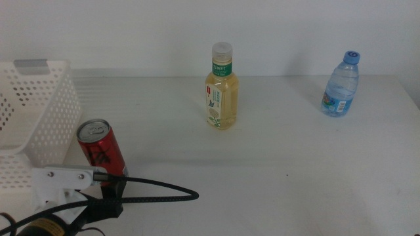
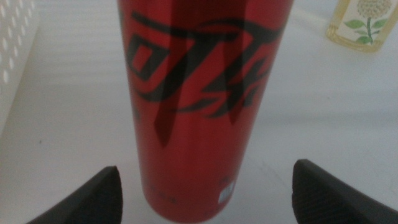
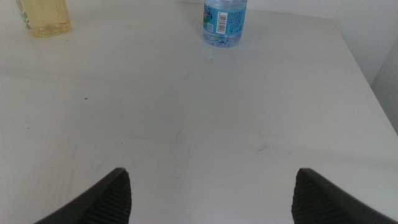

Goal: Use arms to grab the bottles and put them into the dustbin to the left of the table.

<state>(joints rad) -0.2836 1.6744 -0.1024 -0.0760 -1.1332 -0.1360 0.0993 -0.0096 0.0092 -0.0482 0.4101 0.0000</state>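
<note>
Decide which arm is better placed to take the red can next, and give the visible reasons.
The left. The left gripper has its jaws open on either side of the red can, which stands beside the dustbin. The right gripper hangs open over bare table, nearer the water bottle.

A plain white wall [image 1: 131,33] rises behind the matte white counter [image 1: 275,164]. Soft, even light; faint shadows fall on the surface.

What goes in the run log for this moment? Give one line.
left end effector: open, straddling upright red can | right end effector: open, waiting | tea bottle, water bottle: standing | basket: beside can
</note>
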